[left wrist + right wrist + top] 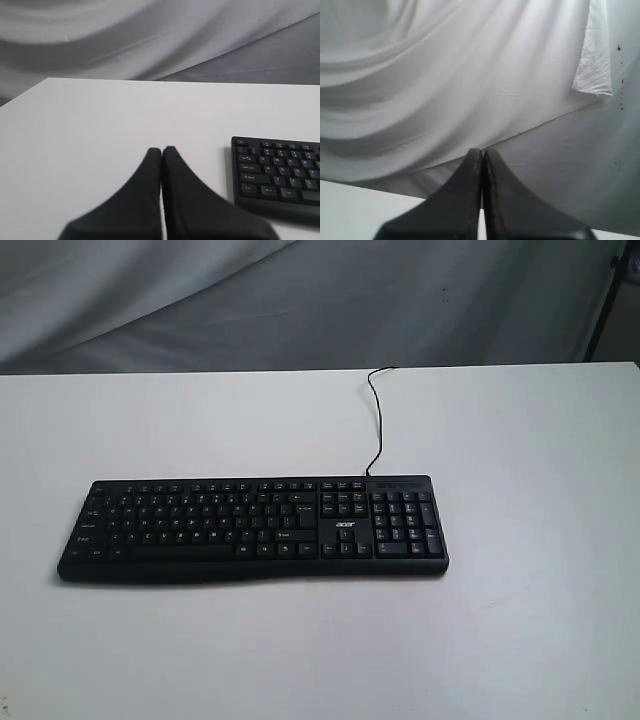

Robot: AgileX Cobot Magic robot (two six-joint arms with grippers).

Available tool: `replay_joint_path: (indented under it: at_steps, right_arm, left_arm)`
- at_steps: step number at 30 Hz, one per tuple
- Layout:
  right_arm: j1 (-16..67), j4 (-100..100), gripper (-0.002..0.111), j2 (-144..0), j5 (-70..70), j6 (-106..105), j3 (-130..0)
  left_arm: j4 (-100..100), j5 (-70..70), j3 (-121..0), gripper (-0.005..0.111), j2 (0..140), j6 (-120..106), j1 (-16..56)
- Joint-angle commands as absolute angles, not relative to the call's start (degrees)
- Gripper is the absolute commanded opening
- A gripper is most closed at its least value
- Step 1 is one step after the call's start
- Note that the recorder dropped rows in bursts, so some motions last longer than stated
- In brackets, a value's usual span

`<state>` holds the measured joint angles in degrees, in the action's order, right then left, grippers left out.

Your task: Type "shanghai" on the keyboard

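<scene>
**Blunt Tips, Crowded Keys: Where the Typing Could Slip**

The left gripper (161,149) is hovering over bare white table (100,125), its two black fingers pressing together into one blunt tip and carrying nothing. The right gripper (482,150) is showing the same closed, empty tip, but it is pointing at the grey backdrop cloth (445,75) rather than at any key. Neither arm is appearing in the exterior view.

The keyboard (250,525) is lying flat near the middle of the table, with its number pad toward the right arm's side and its letter end near the left tip. Its keys are sitting tightly packed (some legends are readable in the left wrist view), so a wide joined tip is risking two keys at once, or a neighbour of "s". A slanted push could be sliding the board off its spot.

Farther back, the thin cable (375,410) is trailing toward the table's far edge — a low sweep there could be snagging it.
</scene>
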<state>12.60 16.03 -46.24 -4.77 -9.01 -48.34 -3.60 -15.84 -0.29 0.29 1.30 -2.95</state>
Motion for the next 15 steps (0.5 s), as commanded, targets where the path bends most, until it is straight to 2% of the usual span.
replay_joint_path:
  at_steps: [1, 15]
  right_arm:
    - [12.71, 15.32, 0.0, -51.3, -9.72, -14.53, -56.26]
    - [12.6, 10.3, 0.0, -64.61, -19.78, -26.72, -77.2]
  left_arm:
    - [-3.56, -15.24, 0.0, 0.001, 0.0, 1.39, -3.09]
    - [-3.56, -15.24, 0.0, 0.001, 0.0, 1.39, -3.09]
